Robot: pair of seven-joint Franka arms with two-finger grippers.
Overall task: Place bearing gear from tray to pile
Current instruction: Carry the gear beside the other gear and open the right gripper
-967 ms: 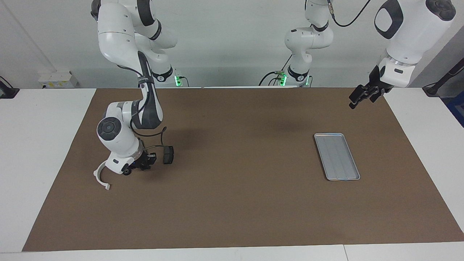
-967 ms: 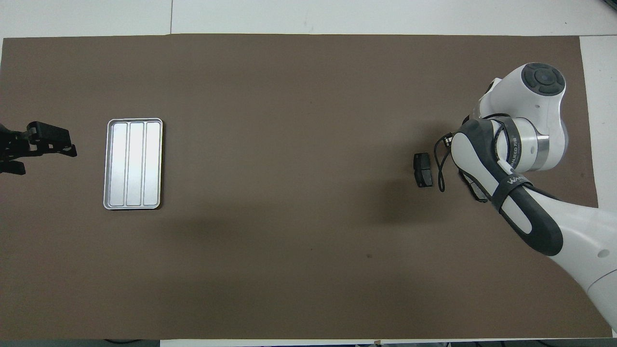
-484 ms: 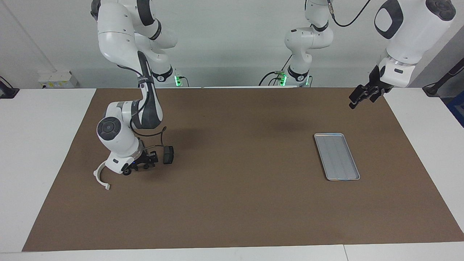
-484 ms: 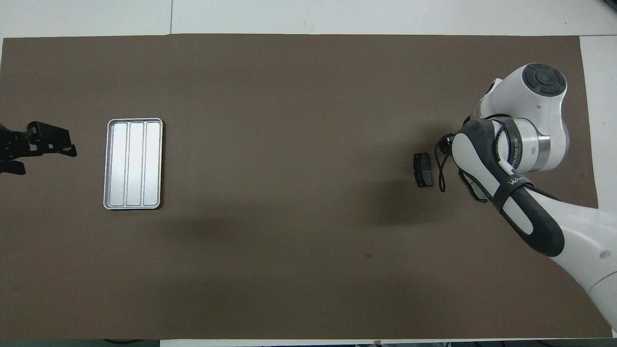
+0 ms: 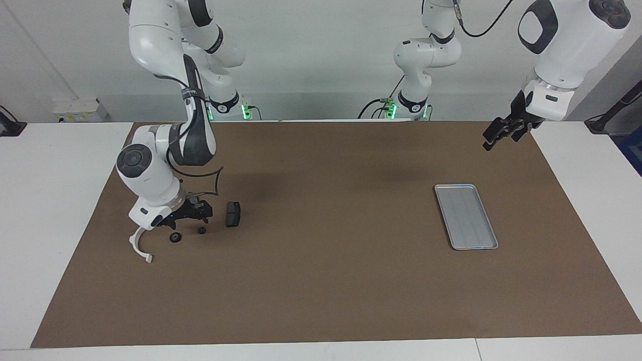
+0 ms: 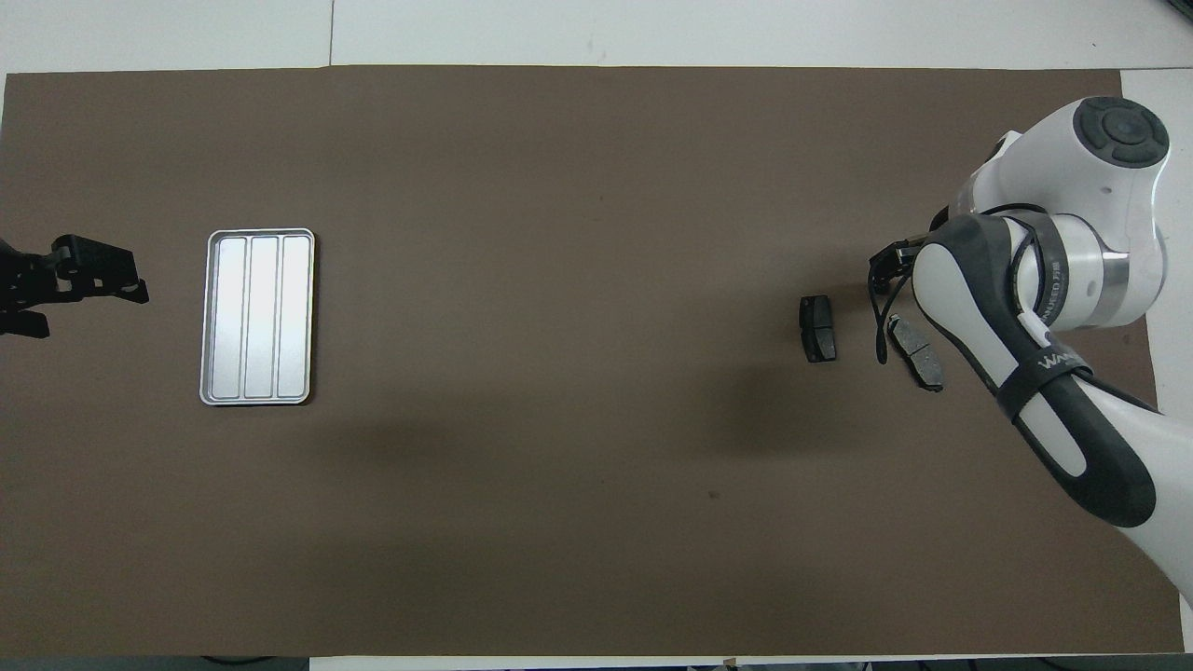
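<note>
- The right gripper (image 5: 193,214) hangs just above the brown mat at the right arm's end of the tabletop, its fingers spread apart and holding nothing.
- Just under it on the mat lie two small dark round pieces, apart from each other: one bearing gear (image 5: 175,237) close to the white bracket and a smaller bearing gear (image 5: 201,230) nearer the brake pad. Each reads as a small black disc; finer detail cannot be made out. In the overhead view the arm hides both.
- Beside them lies a dark grey brake pad (image 5: 232,214), flat on the mat toward the middle of the tabletop, clear of the gripper.
- A second brake pad (image 6: 916,351) shows in the overhead view, lying slantwise close beside the right arm's wrist.
- The white half-ring bracket (image 5: 138,246) lies on the mat under the right arm's wrist flange, its open side turned toward the gears.
- The tray (image 5: 466,216), silver-grey with rounded corners, a raised rim and lengthwise ridges, sits well apart at the left arm's end of the mat, and nothing lies in it.
- The left gripper (image 5: 499,132) waits in the air over the mat's edge near the tray, fingers apart and empty.
- The brown mat (image 5: 331,281) covers most of the white tabletop (image 5: 45,200).
</note>
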